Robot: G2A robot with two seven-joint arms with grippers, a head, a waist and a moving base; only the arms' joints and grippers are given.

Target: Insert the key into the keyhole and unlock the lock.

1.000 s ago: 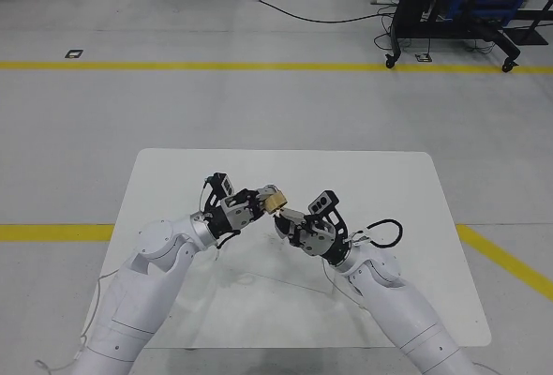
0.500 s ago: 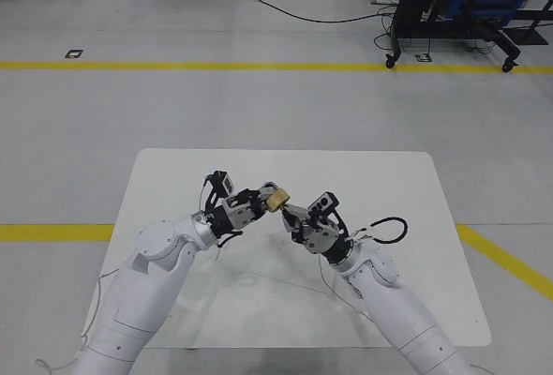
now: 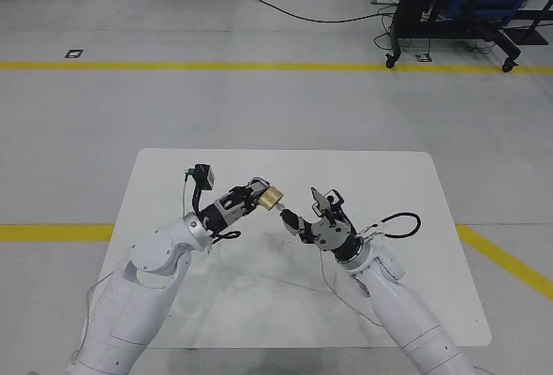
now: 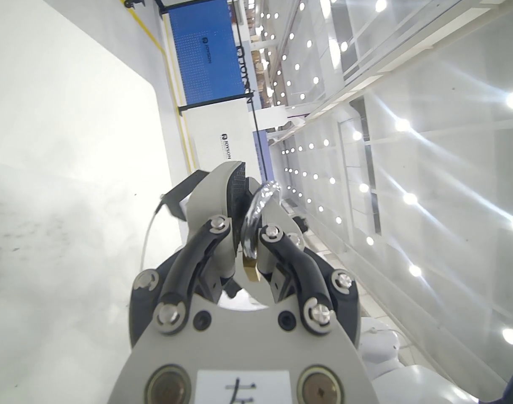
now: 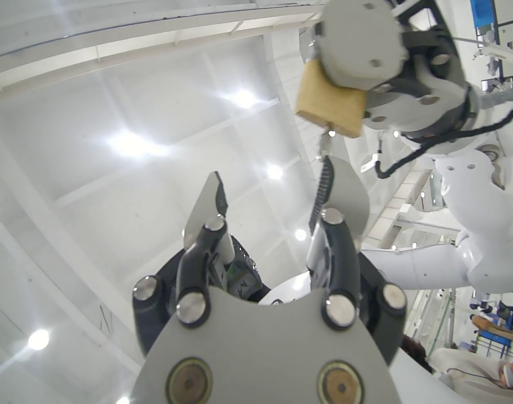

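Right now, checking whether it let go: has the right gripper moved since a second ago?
Yes. The right gripper has drawn back slightly toward the right edge of the table, leaving a gap to the lock.

A white table (image 3: 389, 178) with rounded corners stands on a pale grey floor (image 3: 258, 103). One yellow line (image 3: 164, 65) crosses the floor well beyond the table, and a second yellow line (image 3: 42, 232) runs up to its side. A dark wheeled frame (image 3: 455, 28) stands at the far edge, with a black cable (image 3: 305, 16) trailing near it. A blue panel (image 4: 201, 65) stands past the table, under rows of round ceiling lights (image 4: 402, 124).
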